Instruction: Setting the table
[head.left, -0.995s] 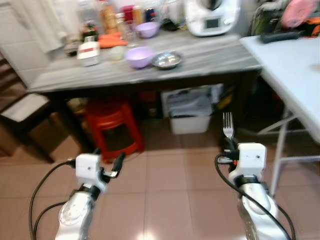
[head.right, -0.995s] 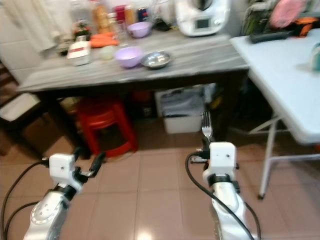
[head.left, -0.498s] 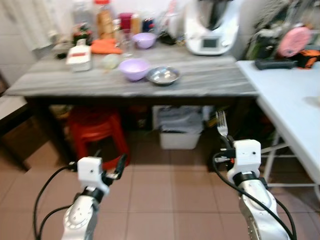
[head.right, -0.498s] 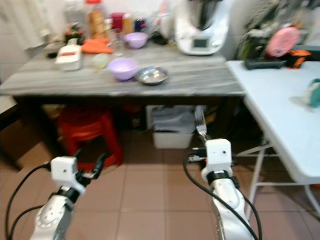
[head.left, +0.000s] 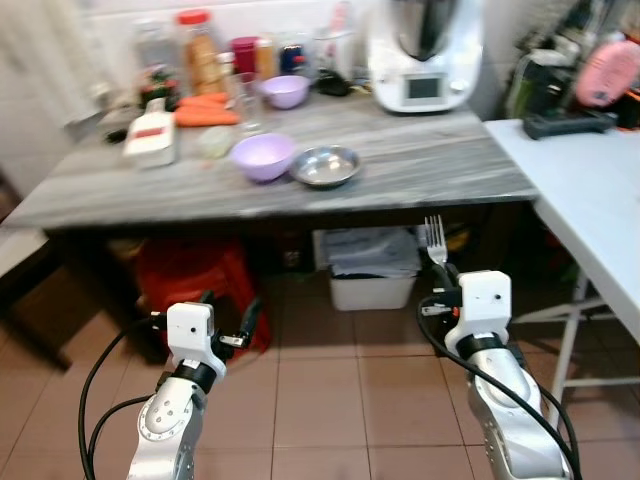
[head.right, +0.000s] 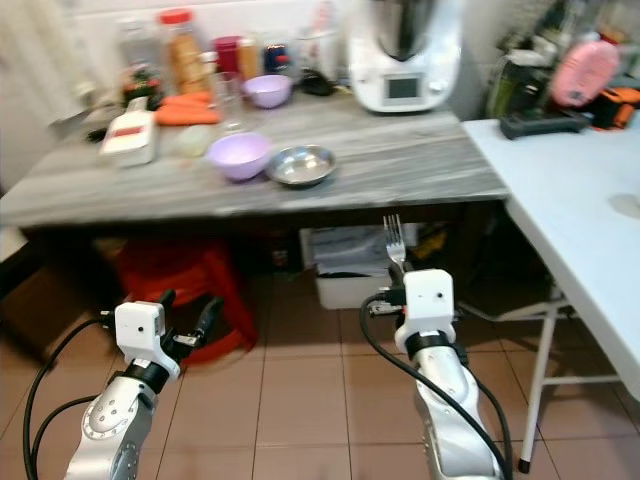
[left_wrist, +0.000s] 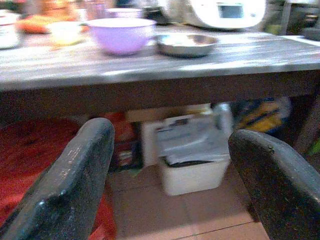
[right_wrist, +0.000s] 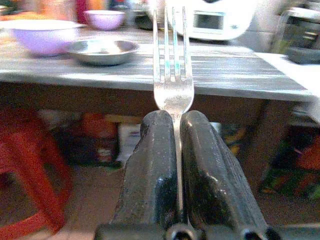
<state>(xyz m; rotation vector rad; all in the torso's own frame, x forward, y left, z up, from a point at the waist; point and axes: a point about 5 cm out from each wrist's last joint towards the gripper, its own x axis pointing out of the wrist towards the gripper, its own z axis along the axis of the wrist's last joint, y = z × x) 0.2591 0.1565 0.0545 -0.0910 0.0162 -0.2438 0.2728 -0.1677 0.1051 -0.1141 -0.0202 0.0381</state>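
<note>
A silver fork (head.left: 435, 240) is held level with tines forward, and my right gripper (head.left: 446, 278) is shut on its handle; in the right wrist view the fork (right_wrist: 173, 65) extends between the closed fingers (right_wrist: 150, 165). My left gripper (head.left: 228, 318) is held in front of the table, just above the height of its top, open and empty, its two fingers (left_wrist: 75, 175) spread wide. Ahead is the grey wooden table (head.left: 430, 170) with a lilac bowl (head.left: 262, 156) and a steel dish (head.left: 325, 165) near its front edge.
Bottles, jars, a second lilac bowl (head.left: 285, 90) and a white kitchen machine (head.left: 424, 55) crowd the table's back. A red stool (head.left: 190, 285) and a white bin (head.left: 372, 275) sit underneath. A white folding table (head.left: 590, 200) stands at the right.
The camera has moved, so the table now sits closer and more central. My right gripper still holds the fork level, pointing forward. The left gripper stays open.
</note>
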